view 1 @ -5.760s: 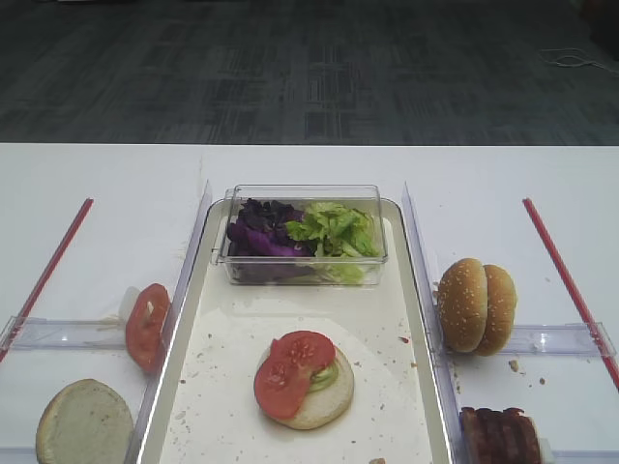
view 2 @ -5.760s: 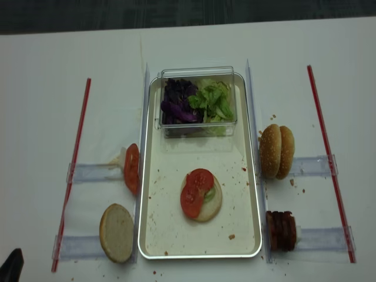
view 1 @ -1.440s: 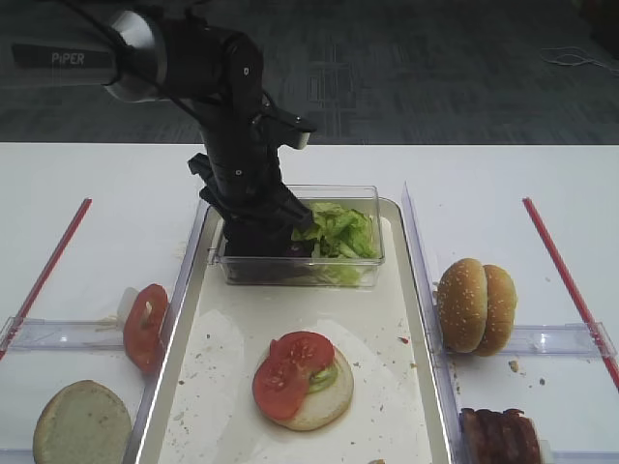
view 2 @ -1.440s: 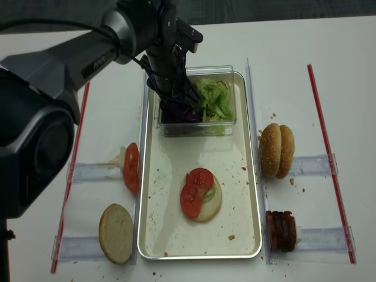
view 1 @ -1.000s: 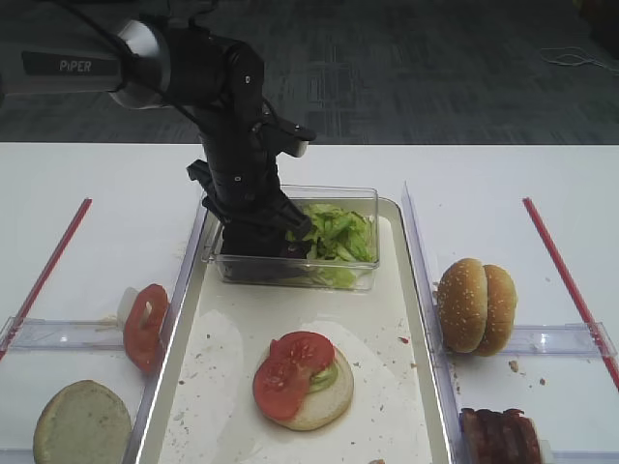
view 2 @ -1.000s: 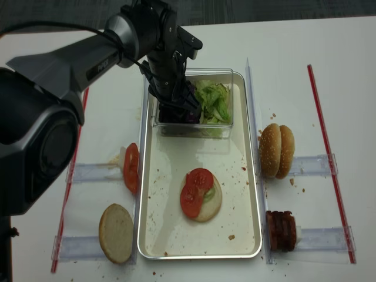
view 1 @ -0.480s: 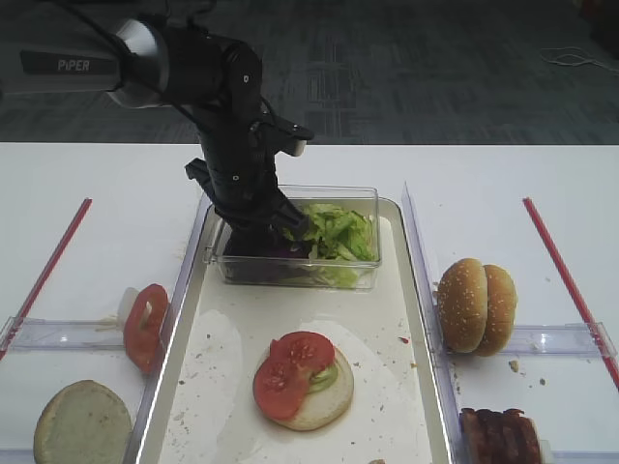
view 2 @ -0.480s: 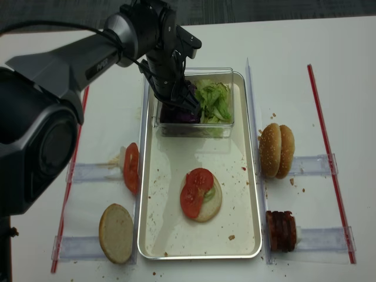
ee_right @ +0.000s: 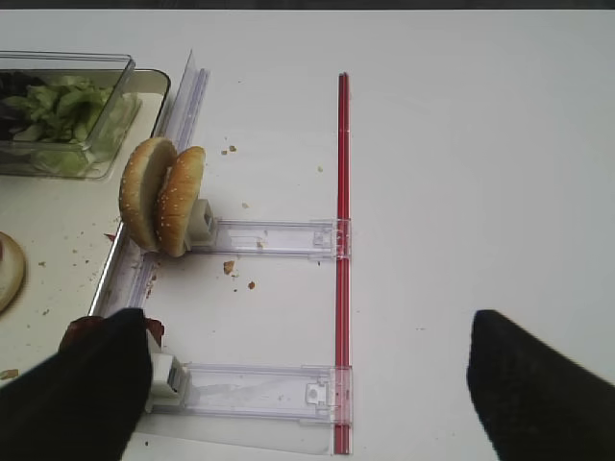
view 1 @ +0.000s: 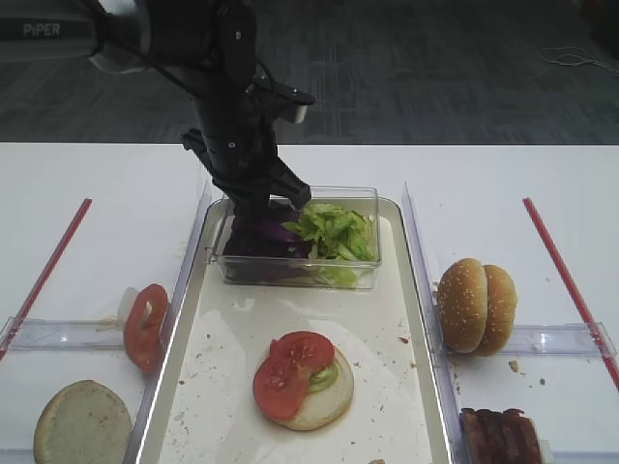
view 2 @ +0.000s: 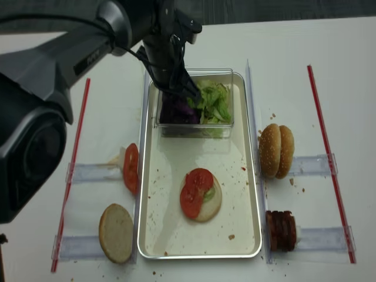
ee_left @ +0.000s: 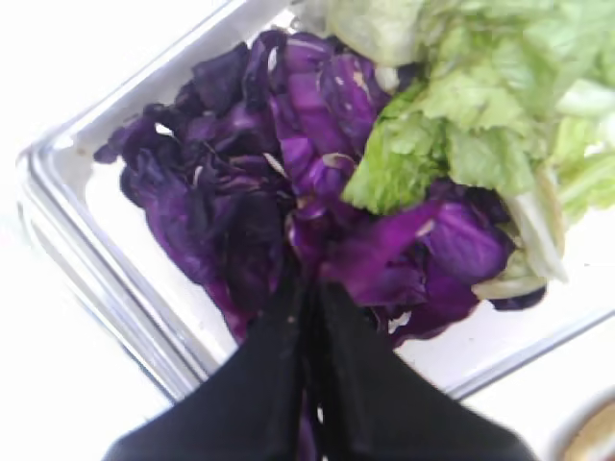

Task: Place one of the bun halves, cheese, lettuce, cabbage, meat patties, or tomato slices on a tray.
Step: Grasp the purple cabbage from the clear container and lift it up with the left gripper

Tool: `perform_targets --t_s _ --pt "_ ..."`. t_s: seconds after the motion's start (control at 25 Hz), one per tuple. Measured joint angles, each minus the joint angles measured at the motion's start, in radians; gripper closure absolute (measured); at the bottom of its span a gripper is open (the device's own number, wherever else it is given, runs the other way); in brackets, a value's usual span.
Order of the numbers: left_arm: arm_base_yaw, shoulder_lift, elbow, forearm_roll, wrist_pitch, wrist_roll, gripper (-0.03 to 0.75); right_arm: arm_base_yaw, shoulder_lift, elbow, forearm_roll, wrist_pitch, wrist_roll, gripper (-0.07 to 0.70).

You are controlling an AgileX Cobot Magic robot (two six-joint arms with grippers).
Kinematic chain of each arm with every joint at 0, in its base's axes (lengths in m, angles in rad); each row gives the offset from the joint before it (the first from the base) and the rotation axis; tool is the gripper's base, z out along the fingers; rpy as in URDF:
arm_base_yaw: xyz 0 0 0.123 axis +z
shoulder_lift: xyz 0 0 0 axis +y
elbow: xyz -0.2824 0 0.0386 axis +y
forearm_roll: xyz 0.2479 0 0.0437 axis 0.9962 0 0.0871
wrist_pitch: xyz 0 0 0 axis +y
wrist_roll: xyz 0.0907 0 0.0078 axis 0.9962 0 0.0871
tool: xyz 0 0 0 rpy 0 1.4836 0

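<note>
My left gripper (ee_left: 307, 288) is shut, its tips pinching a purple cabbage (ee_left: 370, 252) leaf over the purple pile in the clear box (view 1: 300, 275). From the high view the left gripper (view 1: 275, 207) hangs just above the box's left half, cabbage (view 1: 275, 233) trailing below it. Green lettuce (view 1: 335, 232) fills the box's right half. The box stands at the far end of the tray (view 1: 232, 329). A bun half topped with lettuce and two tomato slices (view 1: 302, 377) lies near the tray's front. My right gripper (ee_right: 307, 384) stands open over bare table.
Left of the tray a rack holds upright tomato slices (view 1: 145, 325), and a cut bun half (view 1: 82, 425) lies in front. On the right, two seeded bun halves (view 1: 476, 304) stand on edge, with meat patties (view 1: 500, 437) nearer. Red strips (view 1: 566, 275) border the workspace.
The left gripper shut inside the box's purple pile, then rose a little with a cabbage leaf pinched. The box had slid slightly left. The right gripper has not moved.
</note>
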Motion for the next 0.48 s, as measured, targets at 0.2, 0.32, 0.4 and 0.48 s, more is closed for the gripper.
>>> perform_targets --t_s 0.2,0.32,0.4,0.48 --pt "0.0 -0.076 -0.002 -0.002 0.029 0.0 0.69 0.0 0.0 0.0 0.0 0.0 0.0 -0.058" --pt "0.0 -0.119 -0.002 -0.002 0.049 0.0 0.69 0.0 0.0 0.0 0.0 0.0 0.0 -0.058" --pt "0.0 -0.149 -0.002 -0.002 0.063 0.0 0.69 0.0 0.0 0.0 0.0 0.0 0.0 -0.058" --pt "0.0 -0.181 -0.002 0.0 0.074 0.0 0.69 0.0 0.0 0.0 0.0 0.0 0.0 -0.058"
